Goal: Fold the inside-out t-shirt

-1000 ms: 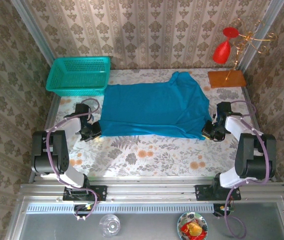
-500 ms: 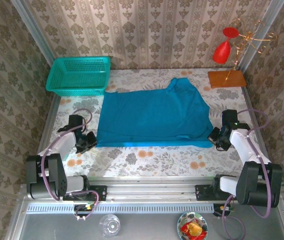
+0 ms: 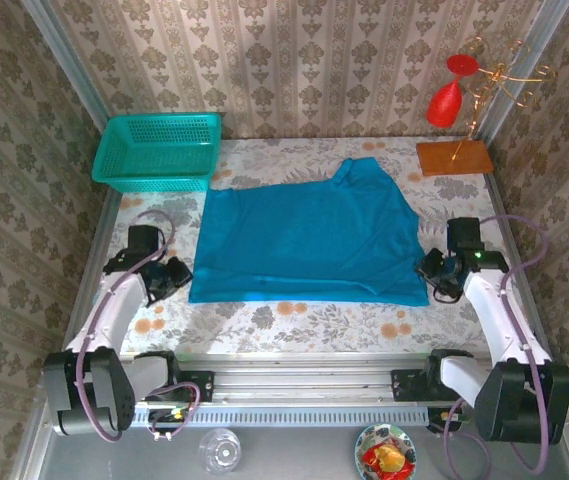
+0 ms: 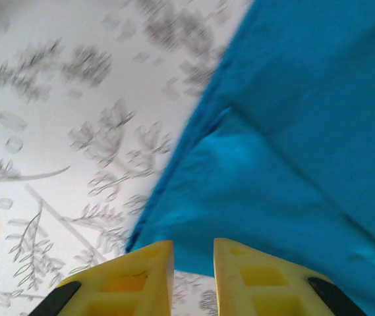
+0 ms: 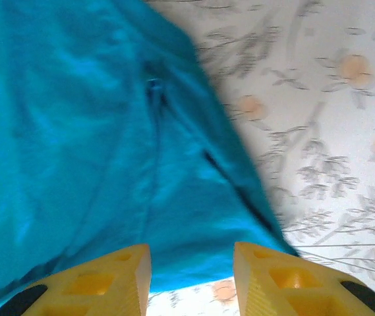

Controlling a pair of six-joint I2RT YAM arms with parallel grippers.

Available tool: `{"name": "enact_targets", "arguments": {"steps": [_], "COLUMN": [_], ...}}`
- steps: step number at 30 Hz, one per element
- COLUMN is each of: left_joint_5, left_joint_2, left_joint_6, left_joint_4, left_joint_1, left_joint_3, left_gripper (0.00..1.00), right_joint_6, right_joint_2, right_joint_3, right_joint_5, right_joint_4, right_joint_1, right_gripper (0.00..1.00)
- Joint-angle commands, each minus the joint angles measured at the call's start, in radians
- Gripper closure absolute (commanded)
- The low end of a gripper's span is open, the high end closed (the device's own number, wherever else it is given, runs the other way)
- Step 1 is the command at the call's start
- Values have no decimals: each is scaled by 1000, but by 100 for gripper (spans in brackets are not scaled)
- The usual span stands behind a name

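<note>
Left claw [image 4: 192, 249] and right claw [image 5: 192, 253] stand parted and empty, each just short of a near corner of the inside-out t-shirt [image 3: 309, 240], spread flat on the worktop [image 3: 294, 318] between and beyond them; flattening does not look done, as a crease still runs along the near edge; no writing is legible.

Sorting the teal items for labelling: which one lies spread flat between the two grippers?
The t-shirt, soft cloth spread flat in the middle; the mesh basket is rigid, with raised walls, in the far left corner.
</note>
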Motion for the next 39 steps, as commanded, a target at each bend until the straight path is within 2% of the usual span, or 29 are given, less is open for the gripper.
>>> {"name": "enact_targets", "arguments": {"steps": [1,5,8,12,16,23,30,39], "left_joint_5": [34,25,21,37,37,28,22,21], "left_joint_2": [31,144,213,274,325,358,357,353], "left_joint_6": [44,55,55,33,8,-10,-5,-6], "left_joint_4": [-37,-37,-12,50,92,121,122,121], "left_joint_1": [-64,-153,-199,-257,-308,-338,-338,-338], "left_joint_3": [79,129,142,145,153,149,139,141], "left_gripper": [76,76,72,70,70,68,67,67], "right_joint_6": [-31,47,131,207,264,334,363,339], "right_joint_2": [75,159,178,186,220,290,353,413], "right_joint_3": [32,27,1,-36,-69,-74,-70,101], "right_joint_5": [-133,-158,-150,-128,-162,-143,-156,-157], "right_joint_4": [11,66,114,154,218,265,345,388], "right_joint_1": [52,144,200,247,289,335,340,339], "right_gripper": [60,59,57,51,50,46,46,52]}}
